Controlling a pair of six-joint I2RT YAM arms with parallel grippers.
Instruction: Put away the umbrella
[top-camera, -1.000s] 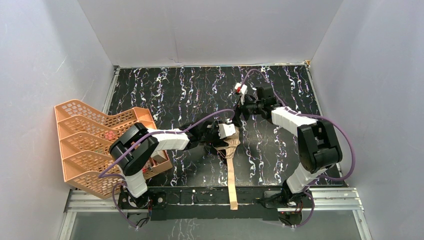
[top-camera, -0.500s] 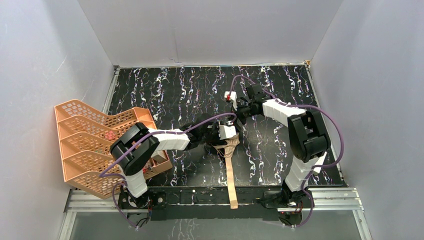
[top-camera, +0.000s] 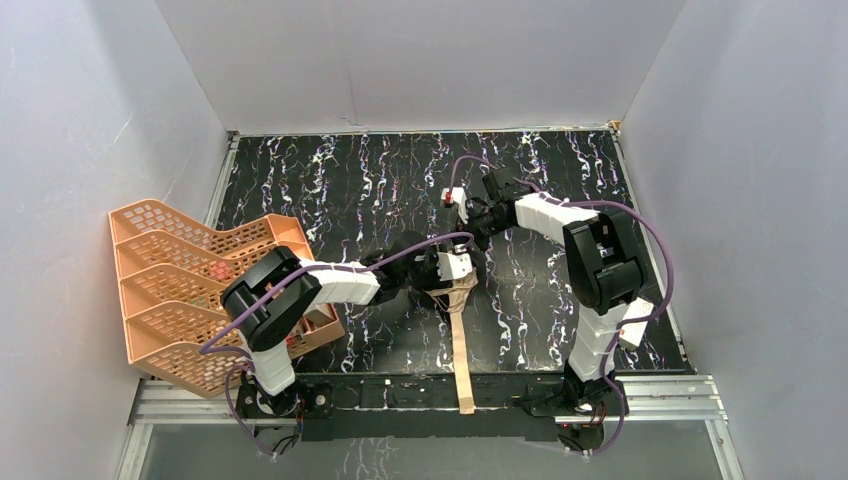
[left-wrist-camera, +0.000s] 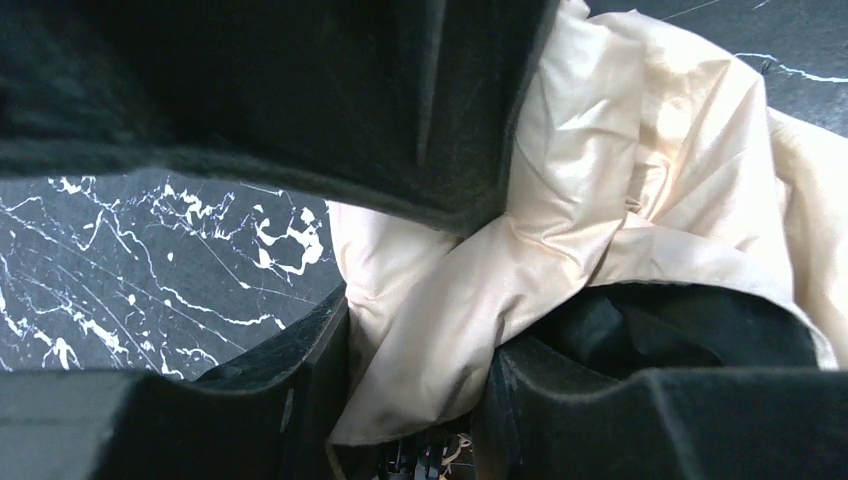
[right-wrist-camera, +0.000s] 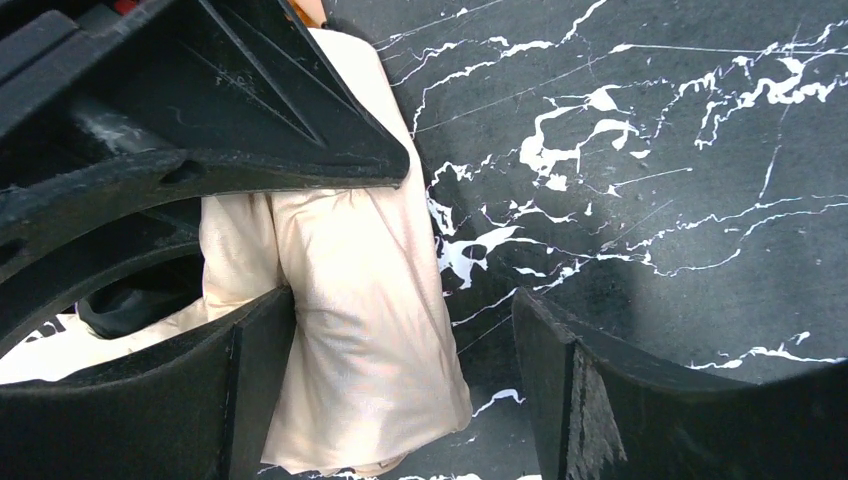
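**Top view.** I see the umbrella (top-camera: 460, 340) lying near the centre of the black marbled desk (top-camera: 330, 190). It shows as a narrow tan strip running from the middle of the frame down to the lower edge, where its end overlaps the dark rail in front of the arm bases. Its upper end is bunched into folds. The left claw (top-camera: 447, 283) reaches in from the lower left and sits on that bunched end. The right claw (top-camera: 474, 230) comes in from the upper right and points down at the same spot, just above the left one in the frame. An orange mesh rack (top-camera: 170, 270) stands at the left edge of the desk, well apart from the umbrella.

**Left wrist view.** The left claw (left-wrist-camera: 470, 290) is clenched on the umbrella (left-wrist-camera: 600, 170). I read tan cloth pinched between the left and right fingers, with a dark fold showing at lower right.

**Right wrist view.** The right claw (right-wrist-camera: 405, 320) is released and its fingers stand wide apart. The umbrella (right-wrist-camera: 350, 300) shows as a tan fold lying against the inner side of the finger at lower left, while bare desk fills the gap to the other finger. The black body of the left claw fills the upper left.
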